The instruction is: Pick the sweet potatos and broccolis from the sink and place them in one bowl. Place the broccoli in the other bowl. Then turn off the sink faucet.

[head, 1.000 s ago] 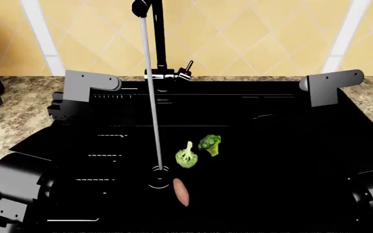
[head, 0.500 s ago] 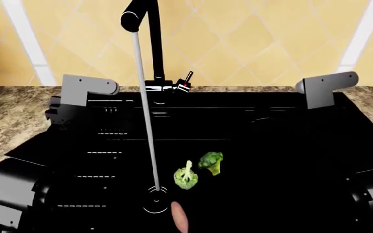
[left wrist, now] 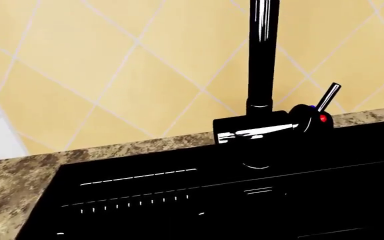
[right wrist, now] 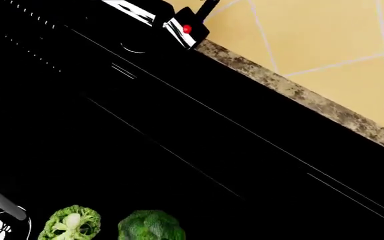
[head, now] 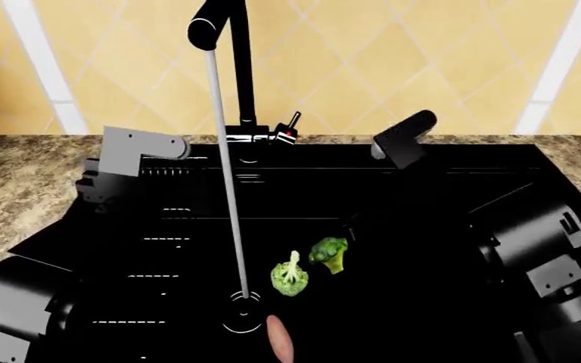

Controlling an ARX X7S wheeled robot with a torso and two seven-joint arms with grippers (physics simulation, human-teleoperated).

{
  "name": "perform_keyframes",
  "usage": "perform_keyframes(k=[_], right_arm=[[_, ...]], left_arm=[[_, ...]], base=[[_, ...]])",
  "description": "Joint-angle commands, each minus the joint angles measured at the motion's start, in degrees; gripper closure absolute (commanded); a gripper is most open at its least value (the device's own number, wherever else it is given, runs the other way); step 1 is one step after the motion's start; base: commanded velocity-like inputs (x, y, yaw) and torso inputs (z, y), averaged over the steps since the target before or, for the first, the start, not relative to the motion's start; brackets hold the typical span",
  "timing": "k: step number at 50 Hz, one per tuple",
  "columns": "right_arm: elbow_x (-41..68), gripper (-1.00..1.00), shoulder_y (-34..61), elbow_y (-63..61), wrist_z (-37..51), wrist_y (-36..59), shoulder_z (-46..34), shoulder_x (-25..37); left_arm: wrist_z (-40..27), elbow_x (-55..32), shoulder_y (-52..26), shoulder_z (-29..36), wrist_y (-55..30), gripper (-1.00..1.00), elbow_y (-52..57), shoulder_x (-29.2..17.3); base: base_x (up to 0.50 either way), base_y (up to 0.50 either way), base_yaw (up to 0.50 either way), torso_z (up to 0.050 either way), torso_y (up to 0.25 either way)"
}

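Your right pincer [head: 404, 140] hangs above the sink [head: 452, 197], positioned to reach 2 broccolis [head: 309, 265]; neither pincer's opening is visible.

In the head view the robot's body is nearly all glossy black. At left, a light grey angular bracket [head: 139, 147] caps the left arm [head: 28, 299], with a black ribbed block beneath it. At lower left sits a rounded black joint housing with small grey plates. At right, the right arm [head: 538, 242] shows boxy black segments edged in grey, ending in a dark rounded link [head: 404, 138].
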Motion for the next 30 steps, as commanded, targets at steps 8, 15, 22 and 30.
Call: perform_keyframes(k=[8, 15, 22, 30], right_arm=[[-8.8, -1.0, 17.3, 30.5, -24.1, -9.7, -27.4, -8.1], [-12.4, -1.0, 19.8, 44.3, -27.9, -19.3, -31.4, -13.4], [-14.6, -1.0, 21.0, 60.0, -32.4, -30.7, -33.9, -20.3], [-15.8, -1.0, 20.6, 67.0, -35.5, -36.2, -35.4, -23.5]], left_arm=[[-1.5, -3.0, 2.2, -3.7, -2.5, -1.0, 4.5, -0.7], [-3.6, -5.9, 1.8, -7.1, -7.0, -1.0, 12.5, -2.2], [-4.7, -7.4, 0.5, -8.1, -9.8, -1.0, 15.6, -2.7], [-5.1, -8.6, -0.6, -8.9, -12.5, -1.0, 18.2, -4.3]], base=[[0.0, 0.0, 0.0, 0.0, 0.0], [0.0, 0.0, 0.0, 0.0, 0.0], [0.0, 0.0, 0.0, 0.0, 0.0], [0.0, 0.0, 0.0, 0.0, 0.0]])
